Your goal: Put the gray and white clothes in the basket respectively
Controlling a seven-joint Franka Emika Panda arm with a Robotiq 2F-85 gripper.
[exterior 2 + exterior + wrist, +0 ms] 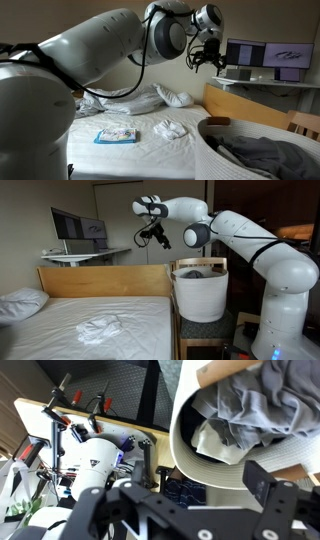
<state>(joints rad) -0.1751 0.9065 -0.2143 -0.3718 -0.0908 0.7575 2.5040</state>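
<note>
Wrist view looks down into the tall round white soft-sided laundry basket [182, 445]. The dark gray rumpled cloth [255, 405] lies bunched inside it, full of soft folds. The robot's black two-finger gripper [175, 500] is wide open, with nothing between its fingers. I think it is open because the gray cloth is already in, so that half of the job looks done.

In both exterior views the gripper hangs high in the air, up and to one side of the basket and well apart from the bed. The basket stands on what looks like a wooden chair [205, 326], just beside the wooden bed frame [100, 278]. That keeps it close for the arm.

The small white crumpled cloth [100, 330] is not in the basket yet. It lies on the flat white bedsheet [60, 325] near the middle of the bed, all scrunched up with little bumps and creases. It looks soft and floppy, so it will likely sag when lifted.

In an exterior view the white cloth [168, 128] sits in front of a plump white pillow [172, 97] and beside a flat blue and white packet [115, 135]. It seems to touch neither, though the picture is small. White on white makes its edges hard to see. The arm will need to go down to the bed for it next.
</note>
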